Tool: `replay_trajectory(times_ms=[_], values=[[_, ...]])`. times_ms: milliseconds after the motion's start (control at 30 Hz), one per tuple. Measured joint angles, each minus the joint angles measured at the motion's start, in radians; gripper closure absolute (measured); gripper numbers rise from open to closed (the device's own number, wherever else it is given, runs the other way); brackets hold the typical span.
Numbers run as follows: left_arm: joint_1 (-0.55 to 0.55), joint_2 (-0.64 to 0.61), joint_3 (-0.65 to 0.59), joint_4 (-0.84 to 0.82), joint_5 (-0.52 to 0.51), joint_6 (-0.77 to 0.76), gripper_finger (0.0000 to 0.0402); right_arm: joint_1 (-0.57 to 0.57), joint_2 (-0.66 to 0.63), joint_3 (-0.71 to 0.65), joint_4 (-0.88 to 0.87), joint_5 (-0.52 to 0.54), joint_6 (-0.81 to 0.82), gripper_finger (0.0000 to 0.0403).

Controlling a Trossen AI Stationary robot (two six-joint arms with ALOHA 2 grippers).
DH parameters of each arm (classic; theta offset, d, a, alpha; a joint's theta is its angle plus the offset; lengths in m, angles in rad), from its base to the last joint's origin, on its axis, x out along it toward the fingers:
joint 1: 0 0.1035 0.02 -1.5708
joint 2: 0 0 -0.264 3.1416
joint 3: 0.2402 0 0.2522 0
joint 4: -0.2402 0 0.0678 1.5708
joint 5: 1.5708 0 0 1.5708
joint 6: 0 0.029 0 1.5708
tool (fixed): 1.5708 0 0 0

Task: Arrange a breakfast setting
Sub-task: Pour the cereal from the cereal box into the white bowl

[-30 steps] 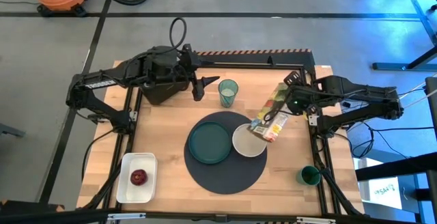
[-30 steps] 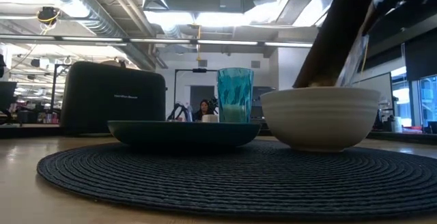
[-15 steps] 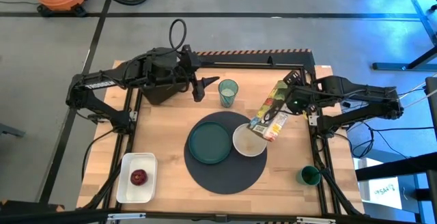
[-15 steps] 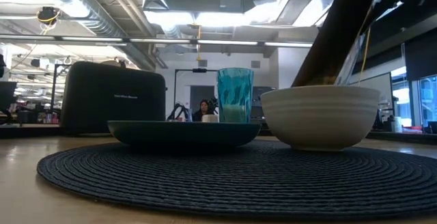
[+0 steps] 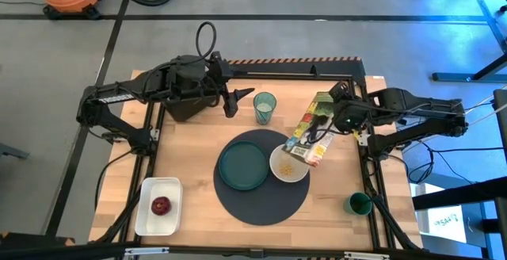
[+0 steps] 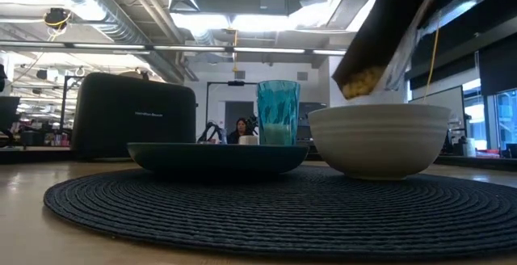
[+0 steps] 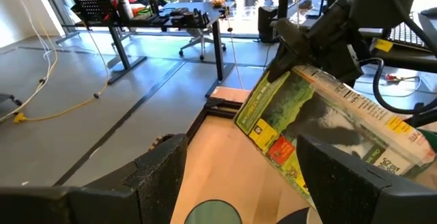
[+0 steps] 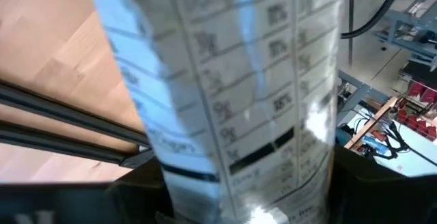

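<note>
A tilted cereal box (image 6: 386, 23) shows yellow cereal (image 6: 361, 82) at its mouth just above the white bowl (image 6: 379, 138); teal plate (image 6: 216, 157) beside the bowl on the mat (image 6: 275, 208).

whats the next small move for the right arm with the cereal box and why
Probably hold the tilt a little longer. The right gripper has the cereal box tipped, its open end over the white bowl. Yellow cereal shows at the box's mouth, and only a few pieces lie in the bowl. The left gripper waits by the toaster.

The cereal box (image 6: 393, 24) is cut off by the low view's upper edge. The right gripper's fingers show on both sides of the box (image 8: 232, 80) in the right wrist view.
</note>
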Motion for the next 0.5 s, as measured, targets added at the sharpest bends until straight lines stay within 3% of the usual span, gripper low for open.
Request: replay_trajectory(times_ms=[500], values=[[0.0,0.0,0.0,0.0,-0.001,0.0,0.013,-0.001,0.001,0.003,-0.019,-0.057,0.007,0.0207]])
